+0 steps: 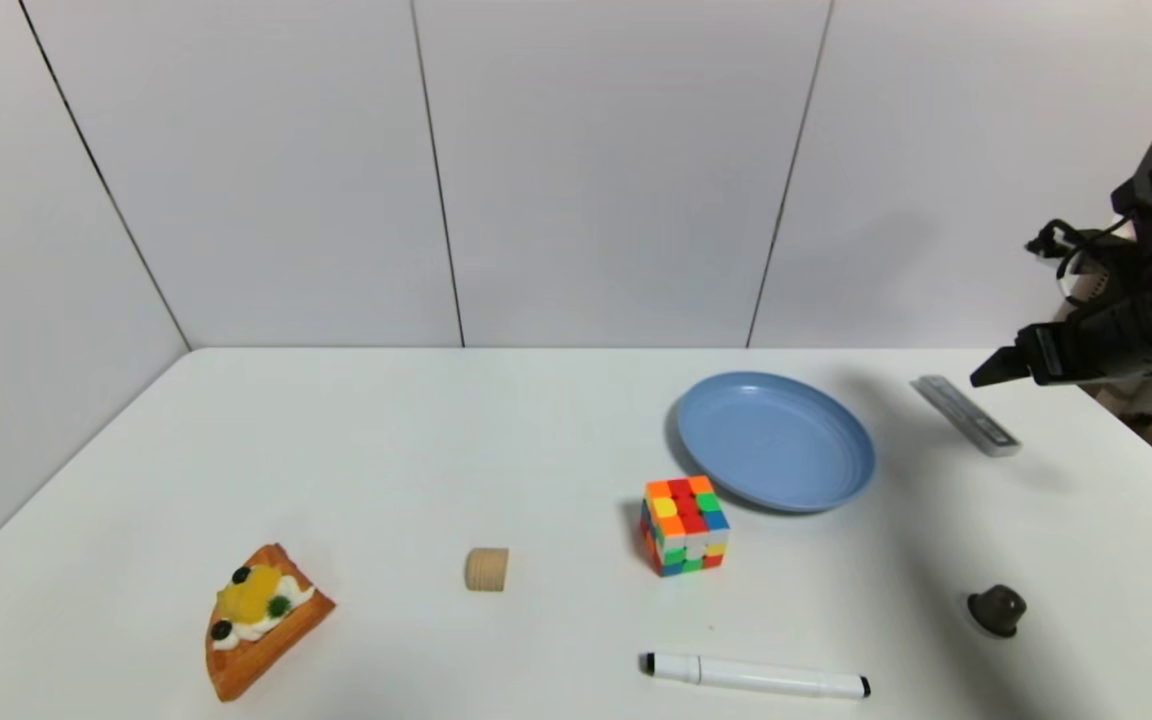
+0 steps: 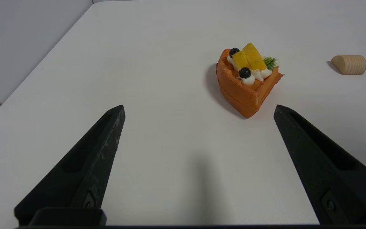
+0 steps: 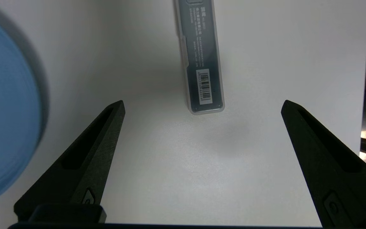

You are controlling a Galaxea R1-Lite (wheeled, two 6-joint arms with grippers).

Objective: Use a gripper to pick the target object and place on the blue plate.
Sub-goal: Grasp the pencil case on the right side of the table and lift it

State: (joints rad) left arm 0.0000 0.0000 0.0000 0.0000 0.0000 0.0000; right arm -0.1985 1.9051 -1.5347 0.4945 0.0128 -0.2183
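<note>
L gripper (image 2: 199, 109) parked over near-left of table (image 1: 386, 450), fingers spread, nothing held. Waffle slice (image 1: 261, 620) w/ fruit topping seen near left, small wood block (image 1: 487, 569) to its right. Rubik's cube (image 1: 685, 525) placed just beside near-left rim of blue plate (image 1: 776, 440); white marker (image 1: 756, 676), black caps, laid nearer, below cube & plate. Grey bar (image 1: 966, 415) w/ barcode label (image 3: 204, 86) located far right, flat on table, right of plate, not touched. Dark capsule-like pc (image 1: 997, 610) at near right. R gripper (image 3: 203, 105) held above table by bar's label end, claw wide apart, nothing clamped.
</note>
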